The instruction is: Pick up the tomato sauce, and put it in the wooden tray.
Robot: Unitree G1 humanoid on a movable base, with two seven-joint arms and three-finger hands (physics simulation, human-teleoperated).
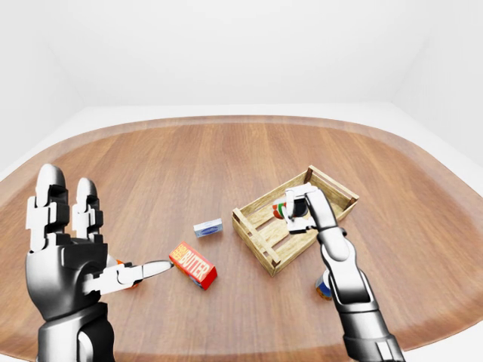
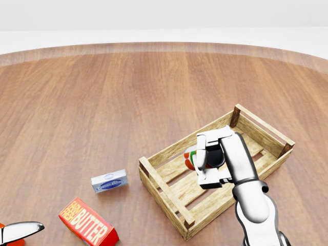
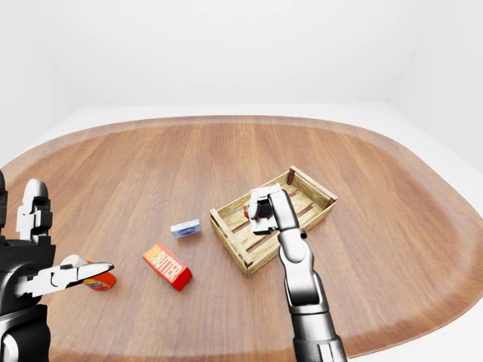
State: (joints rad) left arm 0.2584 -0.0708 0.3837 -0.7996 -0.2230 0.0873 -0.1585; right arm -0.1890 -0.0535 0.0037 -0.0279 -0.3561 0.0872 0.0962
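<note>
The tomato sauce [image 2: 190, 157], a small red, green and white can, sits in my right hand [image 2: 207, 159], whose fingers are closed round it. The hand holds it low over the middle of the wooden tray [image 2: 162, 190], a slatted crate at the right of the head view; I cannot tell whether the can touches the slats. The hand hides most of the can. My left hand [image 1: 90, 241] is open and empty, raised at the lower left of the left-eye view, far from the tray.
A red butter box [image 2: 88, 223] and a small blue-white box [image 2: 109, 181] lie left of the tray. An orange object [image 3: 99, 280] lies by my left thumb. A small can [image 1: 324, 287] stands behind my right forearm. The round wooden table's rim [image 1: 249, 121] curves across the top.
</note>
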